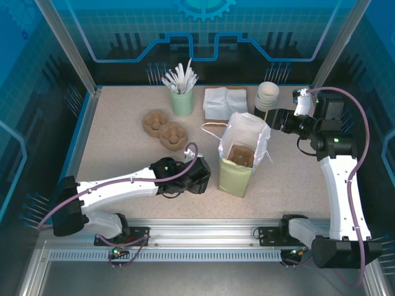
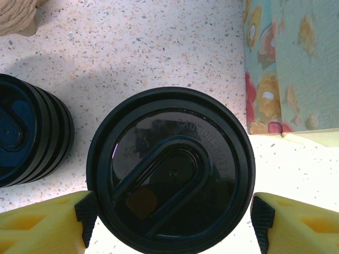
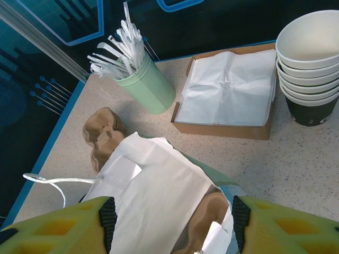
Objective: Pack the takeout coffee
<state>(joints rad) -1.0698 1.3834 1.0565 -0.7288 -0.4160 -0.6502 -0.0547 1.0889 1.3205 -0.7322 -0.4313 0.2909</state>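
A robot lab cell: aluminium frame (image 1: 203, 229), blue printed panels (image 1: 203, 31), speckled tabletop (image 1: 117, 148)

Around my left gripper (image 2: 169, 217) the room is tight. The stack of black lids (image 2: 29, 137) stands just beside the takeout coffee (image 2: 169, 169), with a thin strip of table (image 2: 159, 47) between them; the paper bag (image 2: 291, 63) walls the other side. Inside the bag mouth a brown pulp carrier (image 3: 206, 222) takes part of the opening, under my right gripper (image 3: 172, 222), whose fingers are spread wide. Behind the bag, the napkin box (image 1: 225, 103), the stack of paper cups (image 1: 267, 97) and the cutlery cup (image 1: 182, 98) line the far edge; two pulp trays (image 1: 163, 128) sit left of it. The near strip before the bag is bare.
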